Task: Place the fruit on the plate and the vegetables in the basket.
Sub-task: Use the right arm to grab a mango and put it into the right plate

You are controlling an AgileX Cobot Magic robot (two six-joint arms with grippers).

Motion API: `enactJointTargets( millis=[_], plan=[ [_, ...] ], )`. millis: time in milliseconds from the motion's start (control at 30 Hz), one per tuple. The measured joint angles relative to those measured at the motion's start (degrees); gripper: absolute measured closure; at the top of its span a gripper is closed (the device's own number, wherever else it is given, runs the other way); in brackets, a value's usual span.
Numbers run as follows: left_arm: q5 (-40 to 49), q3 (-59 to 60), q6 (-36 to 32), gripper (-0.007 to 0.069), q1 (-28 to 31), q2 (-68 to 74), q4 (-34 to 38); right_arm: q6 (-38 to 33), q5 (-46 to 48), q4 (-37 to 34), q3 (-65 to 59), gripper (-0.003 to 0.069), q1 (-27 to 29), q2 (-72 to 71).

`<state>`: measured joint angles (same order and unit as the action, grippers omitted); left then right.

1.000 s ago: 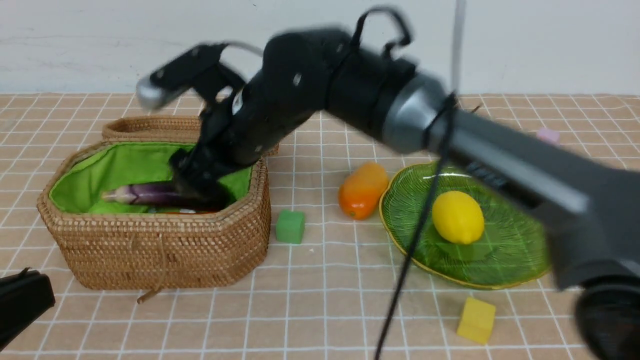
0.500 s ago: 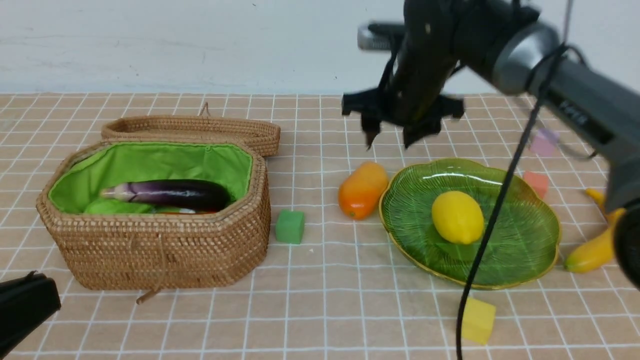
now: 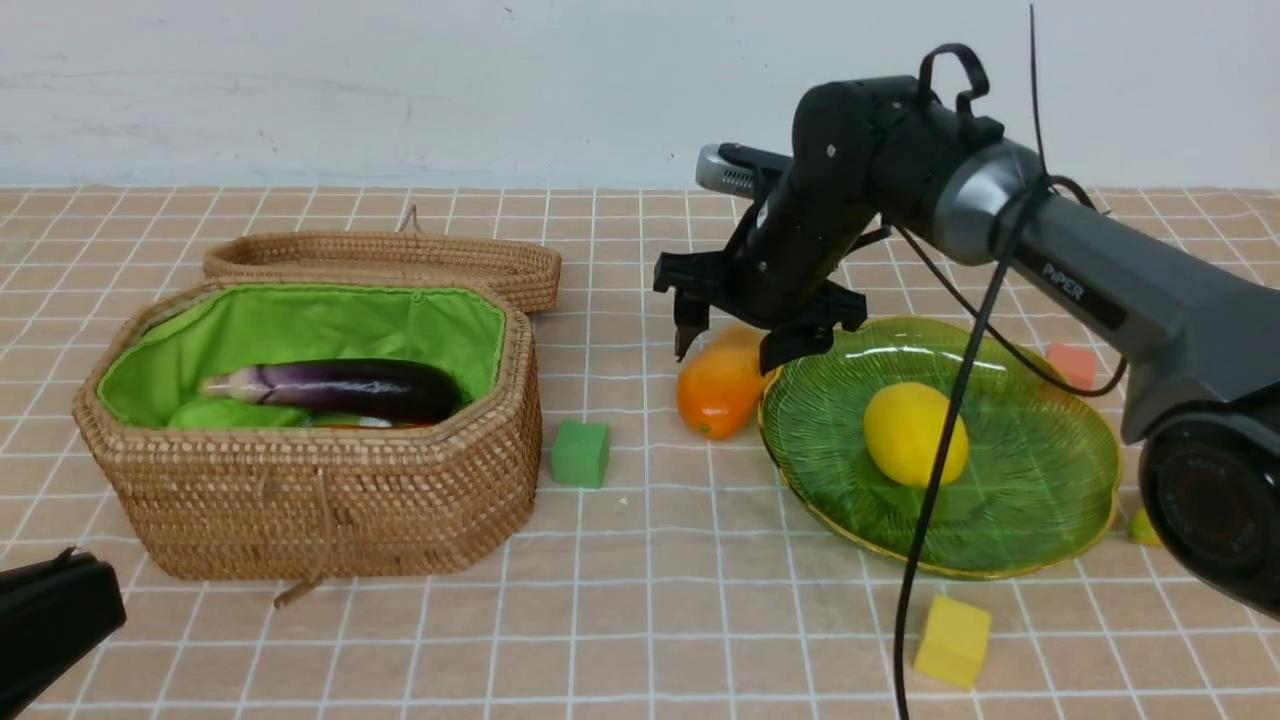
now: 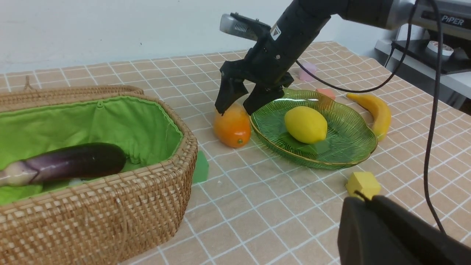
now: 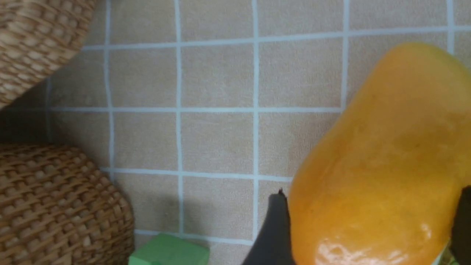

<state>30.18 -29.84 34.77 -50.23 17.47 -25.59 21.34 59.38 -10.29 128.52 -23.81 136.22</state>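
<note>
beside the ribbed green glass plate (image 3: 1040, 450), the right gripper (image 3: 727, 357) hangs with jaws spread astride the oblong orange mango-like fruit (image 3: 715, 400); the left gripper (image 3: 55, 610) sits closed.

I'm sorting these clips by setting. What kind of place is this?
Probably a robotics lab bench, not a kitchen: a black robot arm over toy produce such as the lemon, a checked tablecloth, and a bare white wall behind.

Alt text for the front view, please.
The right gripper, jaws open, straddles the far end of an orange mango lying beside a green plate that holds a lemon. At left, an open wicker basket holds an eggplant.
</note>
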Motion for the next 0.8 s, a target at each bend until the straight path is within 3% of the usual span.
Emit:
enactJointTargets(
  millis=[800],
  plan=[
    [0.0, 0.0, 0.0, 0.0601, 0.0, 0.0, 0.1, -1.8, -9.3, -1.7, 0.3, 0.0074, -1.7, 6.3]
  ],
)
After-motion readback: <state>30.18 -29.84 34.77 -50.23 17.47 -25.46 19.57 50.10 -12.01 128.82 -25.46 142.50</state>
